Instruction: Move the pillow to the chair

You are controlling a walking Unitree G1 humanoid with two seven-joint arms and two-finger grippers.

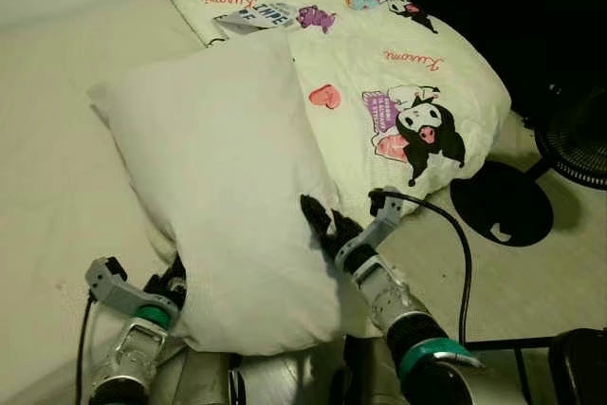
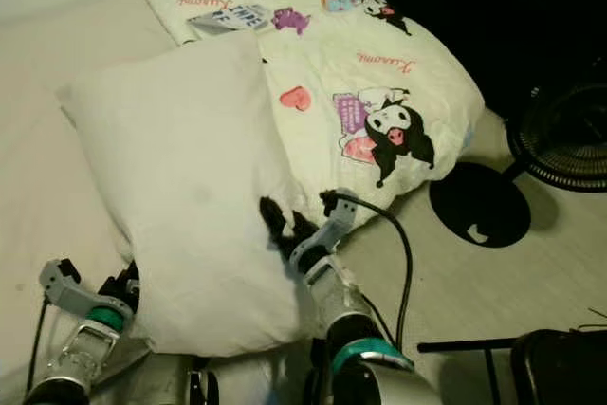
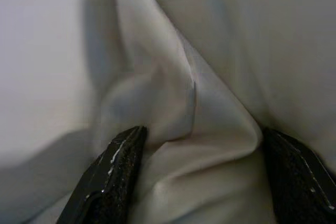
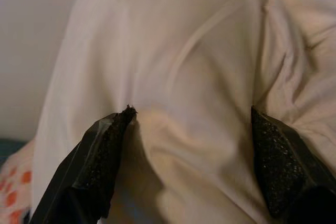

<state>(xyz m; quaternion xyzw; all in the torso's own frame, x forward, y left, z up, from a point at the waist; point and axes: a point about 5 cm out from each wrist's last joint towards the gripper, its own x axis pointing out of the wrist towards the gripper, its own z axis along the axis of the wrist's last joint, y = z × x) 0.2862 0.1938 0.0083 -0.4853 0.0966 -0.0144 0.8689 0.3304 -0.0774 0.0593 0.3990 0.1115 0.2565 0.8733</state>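
Observation:
A big white pillow (image 1: 218, 187) lies slantwise on the pale bed (image 1: 47, 168), its near end toward me. My left gripper (image 1: 171, 286) is tucked against the pillow's near left corner. In the left wrist view its fingers (image 3: 113, 166) stand apart with a fold of pillow cloth bulging between them. My right gripper (image 1: 322, 220) presses into the pillow's right edge. The right wrist view shows its fingers (image 4: 100, 156) spread wide, with the pillow's cloth stretched across the gap. The left edge of the pillow hides part of my left gripper's fingers.
A cream quilt (image 1: 379, 64) printed with cartoon figures lies behind and to the right of the pillow. On the floor to the right stand a black fan (image 1: 579, 139) and its round base (image 1: 503, 204). A black cable (image 1: 465, 263) loops from my right wrist.

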